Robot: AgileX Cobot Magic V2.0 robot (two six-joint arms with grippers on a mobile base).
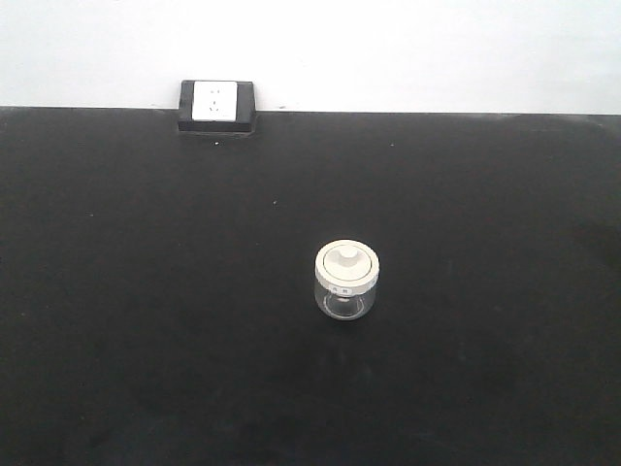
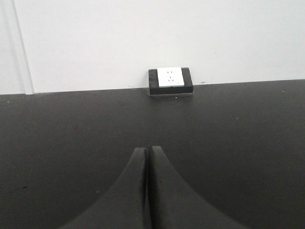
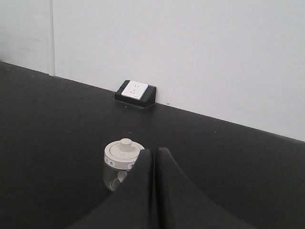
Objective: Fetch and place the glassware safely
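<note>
Glass jar (image 1: 345, 282) upright, lid knob up, both arms' fingers (image 2: 145, 157) pressed together, empty

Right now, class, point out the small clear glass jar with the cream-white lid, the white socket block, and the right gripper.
Small clear glass jar (image 1: 345, 280), front view, lid rim.
White socket block (image 1: 215, 102), front view, white face.
Right gripper (image 3: 153, 155), right wrist view, fingertips.

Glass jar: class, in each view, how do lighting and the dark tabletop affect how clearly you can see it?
Front view: the jar is lit evenly, its cream lid stands out sharply, its clear body nearly blends into the black table. Right wrist view: the shut right claw hides part of the glass. Left wrist view: no jar, only the shut left claw.
</note>
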